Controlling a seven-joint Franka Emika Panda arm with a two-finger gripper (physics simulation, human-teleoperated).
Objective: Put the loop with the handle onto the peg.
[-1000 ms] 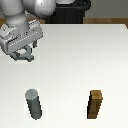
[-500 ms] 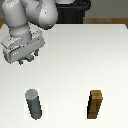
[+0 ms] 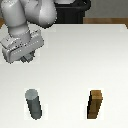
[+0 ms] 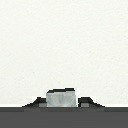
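Note:
The peg [image 3: 34, 103], a dark grey upright cylinder with a lighter flat top, stands on the white table near the front, on the exterior view's left. My gripper [image 3: 23, 59] hangs above the table behind the peg, well apart from it. In the wrist view a small grey piece [image 4: 61, 98] sits clamped between the dark fingertips [image 4: 86, 102]; it looks like the tab of the loop with the handle. The ring part is hidden under the hand.
A brown square wooden block [image 3: 96, 105] stands upright at the front on the exterior view's right, about level with the peg. A black box [image 3: 72, 11] sits beyond the table's far edge [image 3: 100, 25].
The hand has shifted only slightly over the exterior view's left part of the table and turned a little. The peg and the block have not moved.

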